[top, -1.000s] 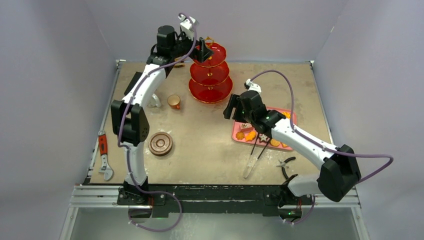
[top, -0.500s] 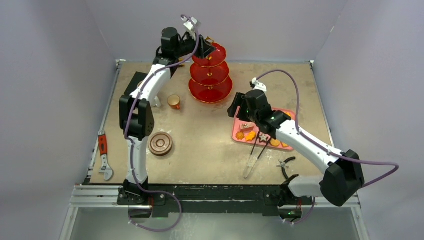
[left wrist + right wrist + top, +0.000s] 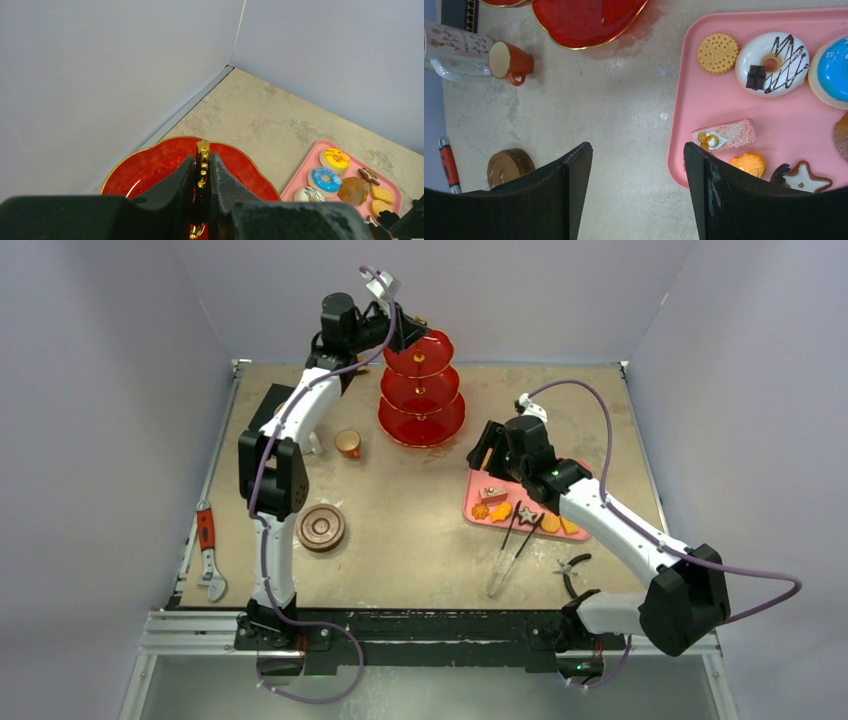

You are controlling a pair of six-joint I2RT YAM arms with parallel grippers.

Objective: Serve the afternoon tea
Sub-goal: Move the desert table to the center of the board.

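3-tier red stand [image 3: 421, 405] at 12 o'clock: left claw [image 3: 202, 167] clamped on its gold handle [image 3: 202, 149], apparently for lifting; right claw [image 3: 636, 150] open over pink tray [image 3: 696, 95], seemingly poised for pastries [image 3: 723, 135].

1. The red three-tier stand [image 3: 421, 390], gold-rimmed, stands upright. Its gold handle [image 3: 202, 152] is pinched between the fingers of the left gripper [image 3: 202, 167].
2. The pastries lie flat, ahead and to the right of the right gripper [image 3: 638, 150]: a white doughnut [image 3: 770, 64], a round biscuit [image 3: 718, 52], a pink cake slice [image 3: 724, 136] and a star biscuit [image 3: 806, 177].
3. The small copper cup [image 3: 511, 62] sits beside the white mug [image 3: 454, 47], far ahead and left of that gripper.
4. The brown saucers [image 3: 510, 166] are stacked to its left.
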